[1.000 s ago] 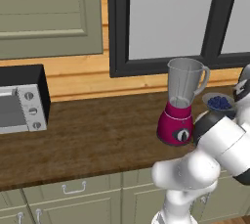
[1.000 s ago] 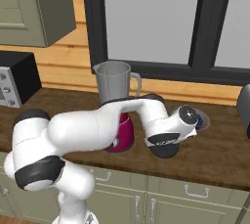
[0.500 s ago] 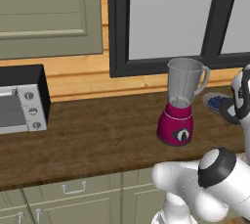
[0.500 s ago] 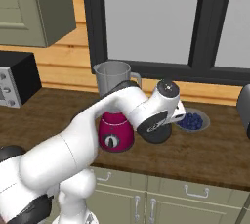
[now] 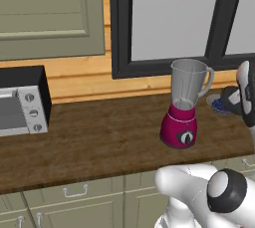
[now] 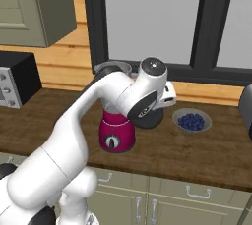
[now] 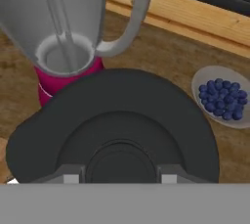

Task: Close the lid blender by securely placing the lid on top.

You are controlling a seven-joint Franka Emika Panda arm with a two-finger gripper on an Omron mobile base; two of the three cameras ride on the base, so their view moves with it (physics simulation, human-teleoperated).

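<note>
Lid held aloft beside the open blender jar, kitchen counter.

From my seat at the controls, I see the gripper [image 7: 119,179] clamped narrow on the lid [image 7: 117,125], a round dark cap that hangs in the air to the right of the blender [image 5: 183,105], around jar height and clear of the wooden counter [image 5: 99,137]. In the hand view the lid sits just in front of the jar's handle, with the jar's open mouth above and left of it; I cannot quite tell whether its edge touches the handle. The magenta base with its black dial stands upright on the counter. A shallow dish of blueberries [image 6: 192,120] lies on the counter to the blender's right, and a toaster oven [image 5: 22,101] stands well apart at the far left.
</note>
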